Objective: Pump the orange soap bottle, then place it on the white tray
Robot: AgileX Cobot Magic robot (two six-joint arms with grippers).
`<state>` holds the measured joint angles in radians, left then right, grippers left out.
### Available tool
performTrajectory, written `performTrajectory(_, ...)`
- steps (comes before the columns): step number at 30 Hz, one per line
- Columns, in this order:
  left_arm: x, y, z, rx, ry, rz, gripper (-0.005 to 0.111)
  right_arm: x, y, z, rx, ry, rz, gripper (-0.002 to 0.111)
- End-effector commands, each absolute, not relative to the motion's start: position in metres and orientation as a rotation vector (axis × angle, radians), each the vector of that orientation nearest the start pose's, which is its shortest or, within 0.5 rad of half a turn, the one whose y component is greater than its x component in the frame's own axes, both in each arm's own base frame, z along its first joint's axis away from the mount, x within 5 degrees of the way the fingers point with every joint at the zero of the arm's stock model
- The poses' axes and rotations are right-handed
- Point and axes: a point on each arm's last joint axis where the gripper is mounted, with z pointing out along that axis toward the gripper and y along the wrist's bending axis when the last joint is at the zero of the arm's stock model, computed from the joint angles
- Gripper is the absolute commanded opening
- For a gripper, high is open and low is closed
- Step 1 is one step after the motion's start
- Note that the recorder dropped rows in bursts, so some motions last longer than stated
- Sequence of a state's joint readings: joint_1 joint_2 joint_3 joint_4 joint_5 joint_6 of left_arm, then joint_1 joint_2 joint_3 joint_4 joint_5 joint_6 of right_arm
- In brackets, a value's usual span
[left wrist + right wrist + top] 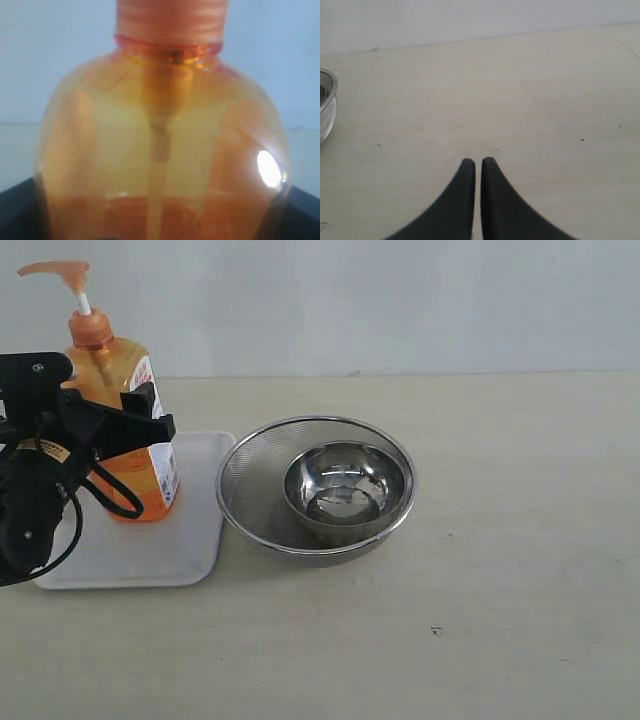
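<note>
Orange soap bottle [112,365] is being stood upright on white tray [190,530]. It is being clasped at mid-body by left gripper [146,418], jaws on either side, probably to steady the tall bottle as it is set down. Right gripper [478,167] is being held clenched and empty over table [545,100], well apart from the work.

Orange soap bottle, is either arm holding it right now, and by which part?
Yes: the left arm's jaws clasp the orange soap bottle at mid-body. The right arm's jaws are shut, empty.
</note>
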<state>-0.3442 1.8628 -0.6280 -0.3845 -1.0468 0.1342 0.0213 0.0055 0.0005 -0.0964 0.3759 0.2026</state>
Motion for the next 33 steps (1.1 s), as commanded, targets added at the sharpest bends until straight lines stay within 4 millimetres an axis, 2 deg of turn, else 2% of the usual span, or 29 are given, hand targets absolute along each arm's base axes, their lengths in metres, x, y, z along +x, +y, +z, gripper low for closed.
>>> performTrajectory(1, 0.321, -0.082, 0.164, -0.018, 1.594, -0.027, 0.081, 0.053, -0.002, 0.18, 0.106, 1.846, 0.053, 0.0)
performTrajectory(4, 0.321, -0.082, 0.164, 0.009, 1.594, -0.001, 0.096, 0.053, -0.002, 0.18, 0.106, 1.846, 0.053, 0.0)
performTrajectory(6, 0.321, -0.083, 0.164, 0.043, 1.592, 0.023, 0.101, 0.053, -0.002, 0.18, 0.106, 1.846, 0.053, 0.0)
performTrajectory(16, 0.318, -0.082, 0.165, 0.049, 1.617, 0.023, 0.103, 0.053, -0.002, 0.18, 0.107, 1.849, 0.053, 0.0)
performTrajectory(25, 0.287, -0.073, 0.19, 0.061, 1.601, -0.006, 0.103, 0.053, -0.002, 0.18, 0.107, 1.849, 0.053, 0.0)
performTrajectory(33, 0.249, -0.065, 0.194, 0.078, 1.698, -0.064, 0.103, 0.053, -0.002, 0.18, 0.107, 1.849, 0.053, 0.0)
